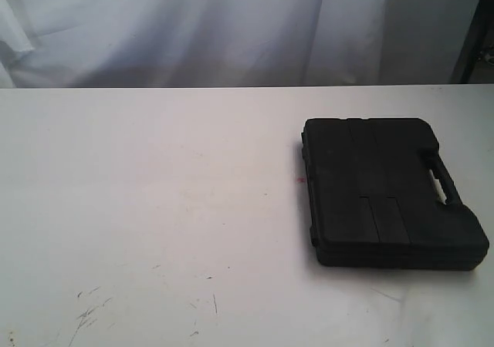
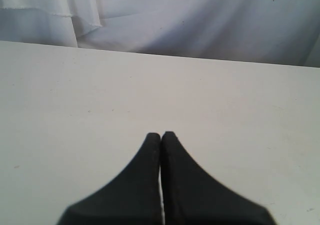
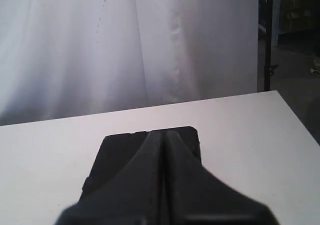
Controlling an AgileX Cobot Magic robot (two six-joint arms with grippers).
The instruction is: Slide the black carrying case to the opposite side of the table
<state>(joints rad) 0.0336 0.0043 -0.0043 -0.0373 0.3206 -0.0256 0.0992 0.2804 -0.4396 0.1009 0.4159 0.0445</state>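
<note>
The black carrying case [image 1: 386, 189] lies flat on the right half of the white table [image 1: 154, 193], its handle on the right side. No arm shows in the exterior view. In the right wrist view my right gripper [image 3: 164, 133] is shut with nothing in it, and the case [image 3: 117, 152] lies on the table beyond and below its fingertips. Over bare table [image 2: 150, 85] in the left wrist view, my left gripper [image 2: 160, 135] is shut, holding nothing; the case is out of that view.
A small red spot [image 1: 300, 180] marks the table just left of the case. Dark scratches [image 1: 89, 308] run along the front left. A white curtain [image 1: 231, 23] hangs behind the far edge. The table's right edge [image 3: 295, 120] shows, with dark floor beyond.
</note>
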